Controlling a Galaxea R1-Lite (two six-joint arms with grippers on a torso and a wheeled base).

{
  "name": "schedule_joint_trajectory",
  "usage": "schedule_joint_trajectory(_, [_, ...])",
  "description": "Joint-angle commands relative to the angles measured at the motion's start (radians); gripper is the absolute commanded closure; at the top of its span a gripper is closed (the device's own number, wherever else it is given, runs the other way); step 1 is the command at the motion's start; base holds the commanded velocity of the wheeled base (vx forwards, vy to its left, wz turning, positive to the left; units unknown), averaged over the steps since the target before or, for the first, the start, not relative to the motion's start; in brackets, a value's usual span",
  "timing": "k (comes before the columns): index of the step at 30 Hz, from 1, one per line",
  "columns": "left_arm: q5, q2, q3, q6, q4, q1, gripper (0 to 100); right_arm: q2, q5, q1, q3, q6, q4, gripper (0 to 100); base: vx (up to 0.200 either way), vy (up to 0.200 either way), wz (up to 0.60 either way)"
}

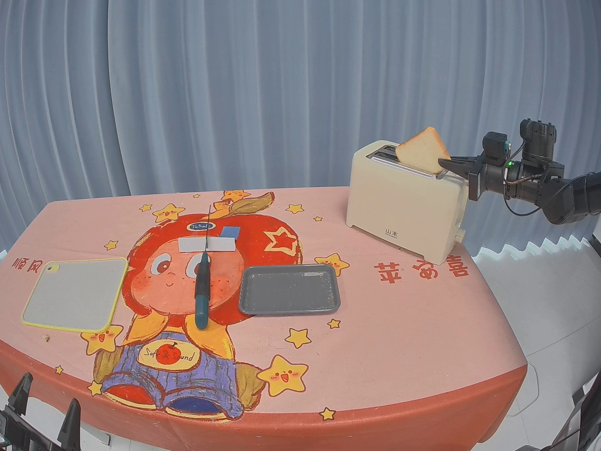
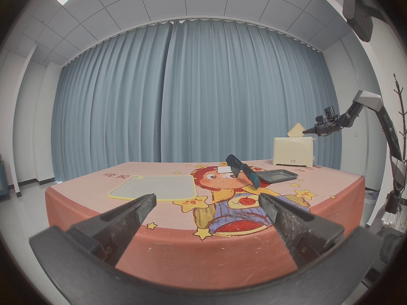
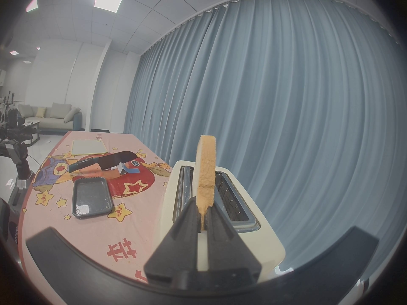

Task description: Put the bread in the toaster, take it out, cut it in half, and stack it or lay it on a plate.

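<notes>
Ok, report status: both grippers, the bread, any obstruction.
Right gripper shut on bread, slice on edge over toaster slot. Left gripper open, low by table's near edge. Nothing in the way.

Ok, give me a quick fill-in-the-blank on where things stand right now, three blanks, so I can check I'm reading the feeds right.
1. The right gripper is shut on the bread, holding it upright over the slot of the ____.
2. The left gripper has its fingers ____.
3. The knife lies between the cutting board and the dark grey ____.

Missing words: toaster; open; tray.
</notes>
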Motion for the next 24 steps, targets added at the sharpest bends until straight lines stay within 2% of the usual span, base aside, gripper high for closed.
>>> schedule_joint_trajectory(1, [0.0,-0.005,0.018,0.0,0.0,-0.001,0,0.006,0.0,0.0,-0.006,0.0,0.0,100,0.0,0.0,0.0])
schedule_joint_trajectory(12, [0.0,-0.005,0.018,0.0,0.0,-0.001,0,0.013,0.0,0.004,-0.01,0.001,0.003,100,0.0,0.0,0.0])
schedule_joint_trajectory(13, [0.0,-0.005,0.018,0.0,0.0,-0.001,0,0.013,0.0,0.004,-0.01,0.001,0.003,0,0.0,0.0,0.0])
schedule_joint_trajectory(24, [0.0,-0.005,0.018,0.001,0.0,0.001,0,0.002,-0.009,0.008,-0.018,0.004,0.025,0,0.0,0.0,0.0])
